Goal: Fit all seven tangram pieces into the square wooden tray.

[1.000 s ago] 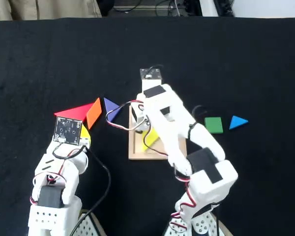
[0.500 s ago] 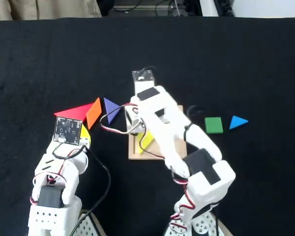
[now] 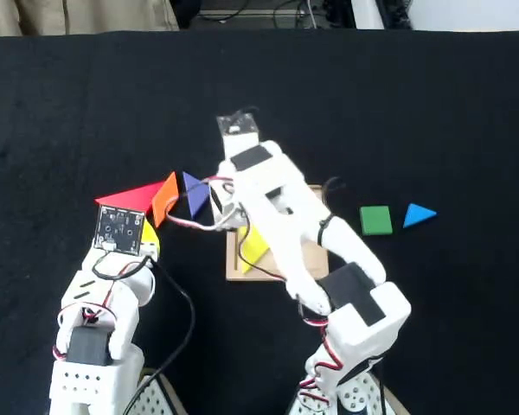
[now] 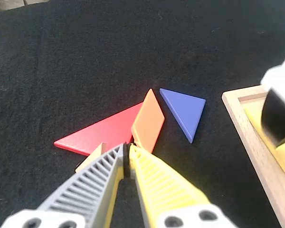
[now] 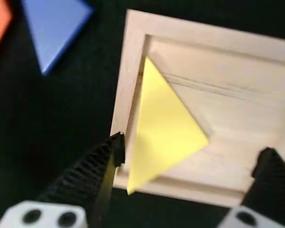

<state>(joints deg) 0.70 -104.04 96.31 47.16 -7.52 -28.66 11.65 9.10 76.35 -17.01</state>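
1. In the high view the right arm (image 3: 272, 203) has swung toward the upper left of the frame over the last second. Its wrist now hangs over the left edge of the square wooden tray (image 3: 242, 273) at frame centre rather than over the tray's middle
2. The swing uncovers more of the large yellow triangle (image 3: 253, 245), which lies in the tray's left half. The left arm (image 3: 104, 294) at lower left has not shifted
3. For the task this reads as one piece in the tray and the arm still busy with it, probably working the yellow triangle into place
4. Six pieces remain out on the black cloth (image 3: 69, 104), among them the green square (image 3: 376, 220) and small blue triangle (image 3: 419, 214) at right, well apart from the tray
5. In the right wrist view one corner of the yellow triangle appears to ride over the tray's rim, so it is probably not fully seated and may need a nudge
6. The right gripper (image 5: 192, 148) is spread wide, with a black finger on either side of the yellow triangle. It grips nothing and touches nothing I can make out
7. The left gripper (image 4: 128, 153) is clenched, jaws pressed together with nothing between them. Its tip sits just beside the orange parallelogram (image 4: 148, 121) and the large red triangle (image 4: 102, 135)
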